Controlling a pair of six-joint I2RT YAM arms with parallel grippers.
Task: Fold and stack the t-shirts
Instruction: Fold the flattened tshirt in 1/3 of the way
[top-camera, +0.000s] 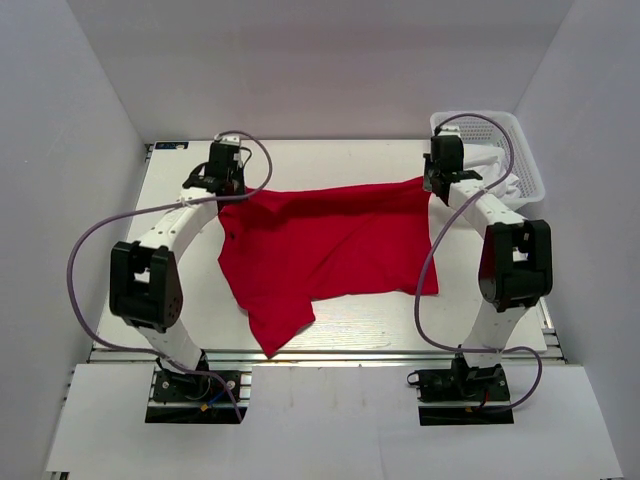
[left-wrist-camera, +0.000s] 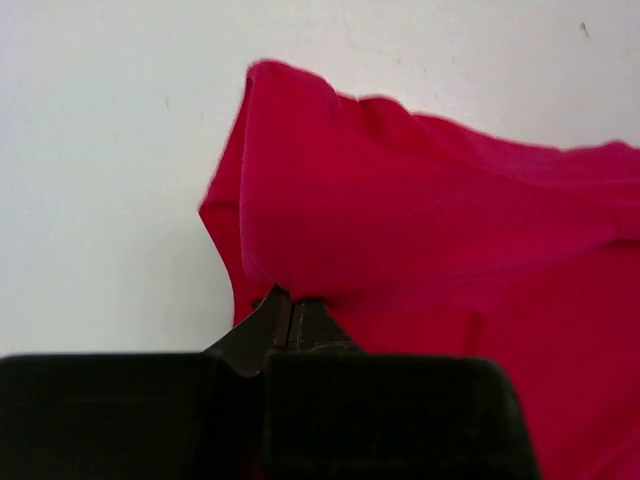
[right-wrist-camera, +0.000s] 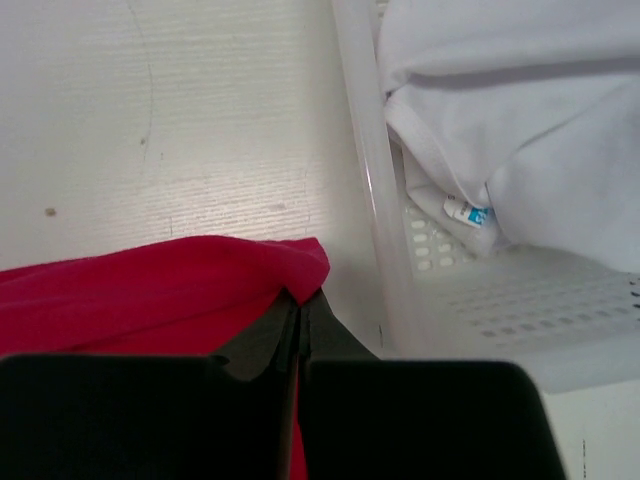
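Beyond the red t-shirt (top-camera: 330, 250), a bare strip of table (top-camera: 340, 160) runs between the two arms, and you can pass there. On your right, the white basket (top-camera: 520, 150) stands just beside the right gripper (right-wrist-camera: 298, 300), low enough for an outward move over it. The side walls (top-camera: 70, 180) hem you in left and right.

We count one red t-shirt (top-camera: 330, 250), mid-table. One white mesh basket (top-camera: 528, 160), far right, with white cloth (right-wrist-camera: 520, 110) inside; we cannot tell how many pieces. Two grippers: left gripper (left-wrist-camera: 292, 300), right gripper (right-wrist-camera: 298, 300). One table (top-camera: 370, 320).
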